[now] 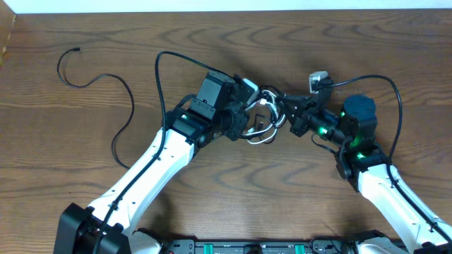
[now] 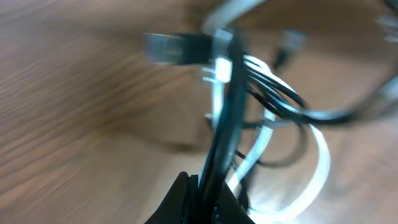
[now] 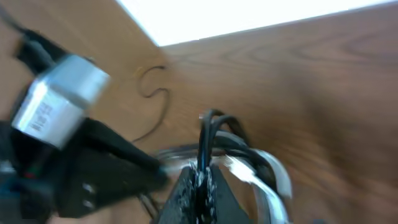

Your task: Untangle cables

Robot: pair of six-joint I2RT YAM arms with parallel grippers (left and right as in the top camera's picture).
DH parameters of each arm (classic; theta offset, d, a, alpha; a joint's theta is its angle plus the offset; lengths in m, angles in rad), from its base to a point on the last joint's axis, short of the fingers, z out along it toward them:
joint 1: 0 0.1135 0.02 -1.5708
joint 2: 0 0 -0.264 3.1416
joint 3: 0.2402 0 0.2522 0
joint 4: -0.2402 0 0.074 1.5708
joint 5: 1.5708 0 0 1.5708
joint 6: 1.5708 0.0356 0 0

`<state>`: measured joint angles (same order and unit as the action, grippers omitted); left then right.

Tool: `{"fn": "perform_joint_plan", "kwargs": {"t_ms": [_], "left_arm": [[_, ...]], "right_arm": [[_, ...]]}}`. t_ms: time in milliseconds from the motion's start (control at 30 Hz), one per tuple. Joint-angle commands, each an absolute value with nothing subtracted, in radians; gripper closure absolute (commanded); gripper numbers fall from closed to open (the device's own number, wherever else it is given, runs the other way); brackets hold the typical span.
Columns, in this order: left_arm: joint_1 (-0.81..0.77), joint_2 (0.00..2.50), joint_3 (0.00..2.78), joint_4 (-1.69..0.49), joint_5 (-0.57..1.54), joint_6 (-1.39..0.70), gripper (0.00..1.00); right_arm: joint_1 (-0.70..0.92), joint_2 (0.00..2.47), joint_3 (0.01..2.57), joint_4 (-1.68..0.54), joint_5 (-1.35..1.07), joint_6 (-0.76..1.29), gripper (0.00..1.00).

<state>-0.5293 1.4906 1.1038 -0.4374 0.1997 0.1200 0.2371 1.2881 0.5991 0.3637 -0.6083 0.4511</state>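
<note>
A knot of thin black and white cables (image 1: 263, 121) hangs between my two grippers at the table's middle. My left gripper (image 1: 248, 113) is shut on black strands of the knot (image 2: 227, 118), its fingertips (image 2: 208, 193) pinching them; white loops (image 2: 317, 168) hang behind. My right gripper (image 1: 288, 114) is shut on black strands (image 3: 208, 140) from the other side, its fingertips (image 3: 200, 186) pinching them. A separate thin black cable (image 1: 106, 79) lies loose on the table at the left. It also shows small in the right wrist view (image 3: 155, 87).
A small white plug block (image 1: 318, 77) sits in the knot between the grippers. Thicker black cords (image 1: 385, 92) arch over each arm. The left arm's silver camera body (image 3: 59, 99) fills the left of the right wrist view. The wooden table (image 1: 226, 183) ends at a white back edge.
</note>
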Motion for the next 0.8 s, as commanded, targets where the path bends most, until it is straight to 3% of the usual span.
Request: {"fn": "perform_joint_plan", "kwargs": {"t_ms": [0,200,500,767], "left_arm": [[-0.527,1.435,1.106,-0.434,-0.088,0.012,0.93],[-0.483,1.351,1.106,-0.435,-0.217,-0.037,0.93],[-0.275,1.269,1.106,-0.454,-0.190,-0.152,0.93],[-0.236,1.267,1.106,-0.462,-0.180,-0.152,0.93]], "right_arm": [[0.205,1.274,0.602,0.290,-0.458,0.429,0.99],[0.112,1.274,0.602,0.154,-0.383,0.428,0.99],[-0.057,1.274,0.602,0.025,-0.373,0.429,0.99],[-0.093,1.274,0.602,0.013,-0.363,0.421,0.99]]}}
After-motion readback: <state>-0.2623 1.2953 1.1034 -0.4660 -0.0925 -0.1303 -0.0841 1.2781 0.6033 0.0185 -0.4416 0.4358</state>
